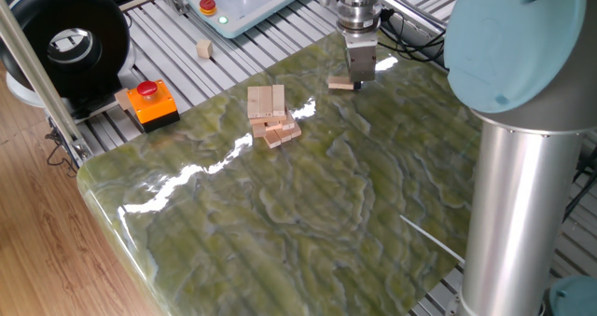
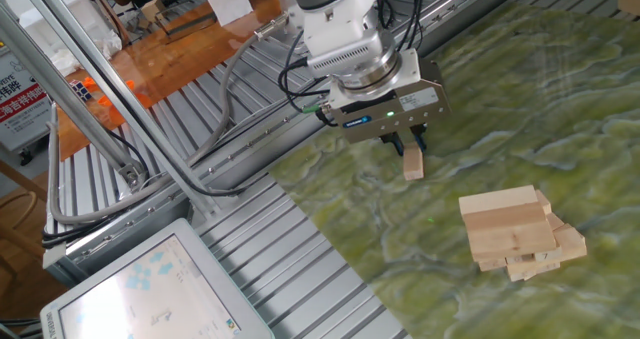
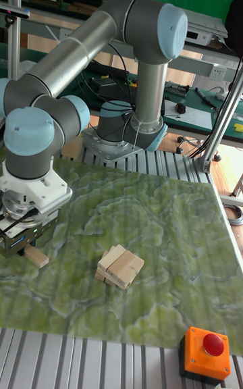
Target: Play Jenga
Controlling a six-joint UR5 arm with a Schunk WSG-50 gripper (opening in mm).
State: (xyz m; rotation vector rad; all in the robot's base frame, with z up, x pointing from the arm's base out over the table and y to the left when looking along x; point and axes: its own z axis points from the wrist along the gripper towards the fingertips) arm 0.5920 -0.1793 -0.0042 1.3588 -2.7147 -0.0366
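The end effector [image 2: 410, 145] clamps a pale rectangular wooden bar [image 2: 412, 164] above the glossy green marbled table [image 1: 308, 204].

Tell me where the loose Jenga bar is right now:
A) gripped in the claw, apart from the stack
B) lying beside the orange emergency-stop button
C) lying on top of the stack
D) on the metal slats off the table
A: the claw is shut on the loose bar, well apart from the Jenga stack.
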